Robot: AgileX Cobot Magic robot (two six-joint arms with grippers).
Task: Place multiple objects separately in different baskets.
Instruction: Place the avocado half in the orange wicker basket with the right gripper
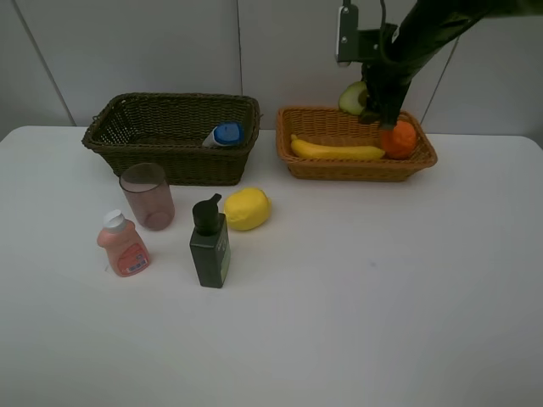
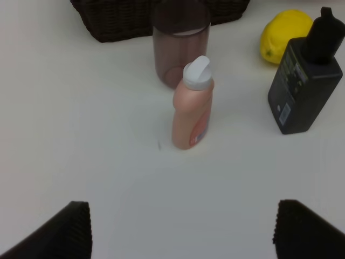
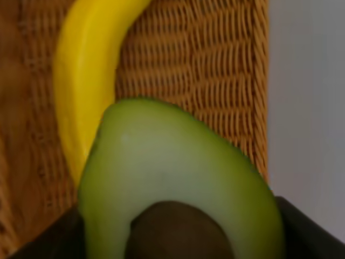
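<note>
Our right tool [image 1: 371, 108] is clamped on the halved avocado [image 3: 178, 178], with the light wicker basket [image 1: 356, 174] under it, holding 1 banana [image 1: 335, 151]. Next, we think, it must lower and release. Our left tool [image 2: 183, 229] stands apart, the pink bottle [image 2: 192, 108] ahead of it.

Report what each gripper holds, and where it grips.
Right gripper holds the avocado, jaws clamping the sides of its pit end. Left gripper is open, holding nothing.

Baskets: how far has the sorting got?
Done: banana and orange in the light basket, blue-capped bottle in the dark basket. In hand: right gripper holds the halved avocado over the light basket. Left on the table: lemon, pump bottle, pink bottle, cup.
</note>
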